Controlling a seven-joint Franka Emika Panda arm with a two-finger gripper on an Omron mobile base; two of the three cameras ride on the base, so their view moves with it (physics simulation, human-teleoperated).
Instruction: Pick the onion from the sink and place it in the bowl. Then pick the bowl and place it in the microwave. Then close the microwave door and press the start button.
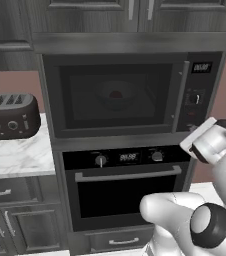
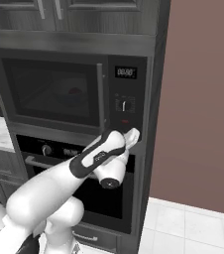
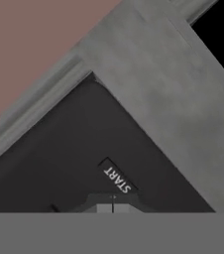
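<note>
The microwave (image 1: pixel 130 95) has its microwave door (image 1: pixel 115 97) shut. Through the tinted glass I make out the bowl (image 1: pixel 116 96) on the turntable with the red onion (image 1: pixel 116 93) in it. The right base view also shows the door (image 2: pixel 54 92) and the dim bowl (image 2: pixel 72 96) behind it. My gripper (image 2: pixel 133 134) is shut, its tips at the lower part of the black control panel (image 2: pixel 126 99). In the hand view the closed fingertips (image 3: pixel 112 208) sit just below the START button (image 3: pixel 118 179), very close to the panel. The sink is out of view.
An oven (image 1: pixel 127 185) with a long bar handle sits right under the microwave. A black toaster (image 1: pixel 10 117) stands on the marble counter (image 1: pixel 15 155) to the left. A brown wall (image 2: pixel 198 99) lies to the right of the cabinet column.
</note>
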